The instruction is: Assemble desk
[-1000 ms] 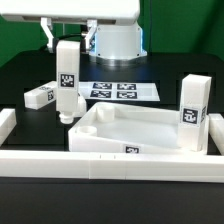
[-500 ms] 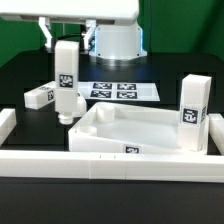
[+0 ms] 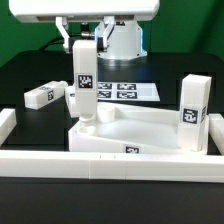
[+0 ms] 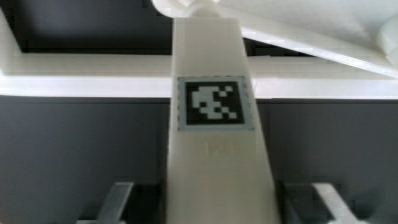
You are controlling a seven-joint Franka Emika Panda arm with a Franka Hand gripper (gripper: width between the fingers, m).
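Note:
My gripper is shut on the top of a white leg and holds it upright. Its tag faces the camera. The leg's lower end sits at the left front corner of the white tray-like tabletop; whether it touches the socket I cannot tell. In the wrist view the leg runs straight out from between the fingers of the gripper, down to the tabletop's rim. A second leg stands upright at the tabletop's right front corner. A third leg lies flat on the exterior view's left.
The marker board lies flat behind the tabletop. Long white border bars run along the front, the exterior view's left and its right. The robot's base stands at the back.
The gripper has carried the upright leg toward the exterior view's right, from beside the tabletop's left side to its left front corner. The other legs and the tabletop have not moved.

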